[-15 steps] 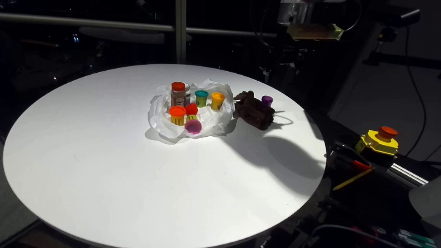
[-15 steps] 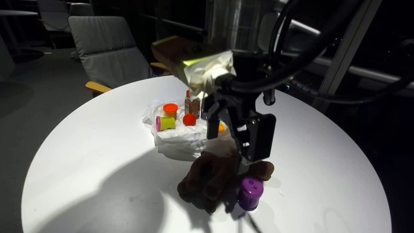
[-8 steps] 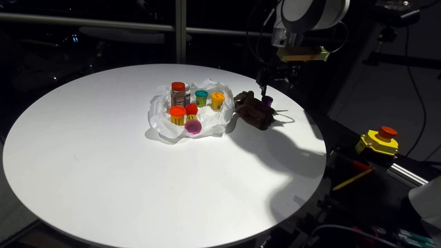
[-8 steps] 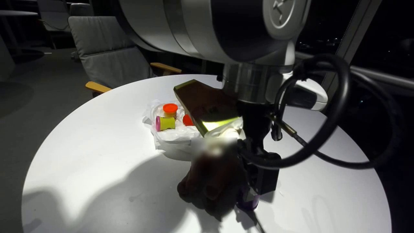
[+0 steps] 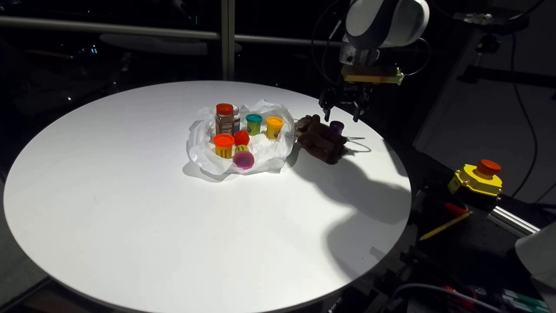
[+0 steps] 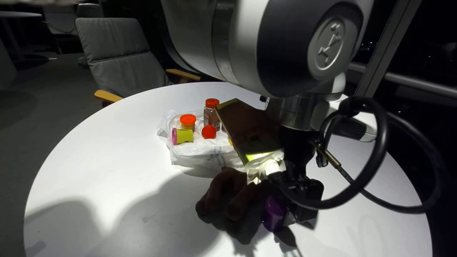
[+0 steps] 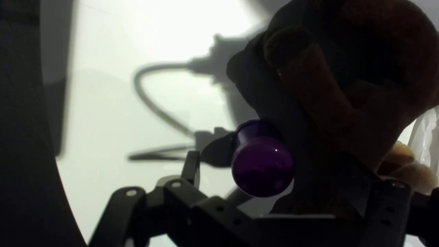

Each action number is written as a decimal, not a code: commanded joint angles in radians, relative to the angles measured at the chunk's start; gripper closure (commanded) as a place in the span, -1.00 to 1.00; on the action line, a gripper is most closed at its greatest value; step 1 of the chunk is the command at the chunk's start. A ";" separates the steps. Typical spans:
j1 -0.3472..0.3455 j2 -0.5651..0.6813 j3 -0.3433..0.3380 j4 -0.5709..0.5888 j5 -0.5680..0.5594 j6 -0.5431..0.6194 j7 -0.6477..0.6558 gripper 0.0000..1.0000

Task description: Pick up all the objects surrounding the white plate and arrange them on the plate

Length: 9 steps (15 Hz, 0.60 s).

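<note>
In both exterior views, a round white table [image 5: 143, 217] — brightly lit; in an exterior view, upper left, a grey chair [image 6: 116, 43]; upper right, dark window glass [image 6: 428, 46].

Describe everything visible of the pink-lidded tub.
The pink-lidded tub is a cylinder with a yellow body, dark markings and a pink lid, apparently plastic. It lies on its side, closed, on the crinkled white plate, lid toward the rim, near the orange-lidded tub; whether they touch is unclear.
</note>
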 commanded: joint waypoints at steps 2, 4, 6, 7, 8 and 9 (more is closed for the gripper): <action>-0.012 0.059 -0.004 0.072 0.053 0.005 -0.016 -1.00; -0.022 0.076 0.001 0.092 0.075 -0.006 -0.025 -1.00; -0.036 0.087 0.010 0.106 0.099 -0.031 -0.043 -0.82; -0.039 0.093 0.010 0.108 0.107 -0.039 -0.049 -0.46; -0.042 0.096 0.009 0.109 0.113 -0.045 -0.054 -0.31; -0.048 0.089 0.011 0.100 0.122 -0.051 -0.065 -0.13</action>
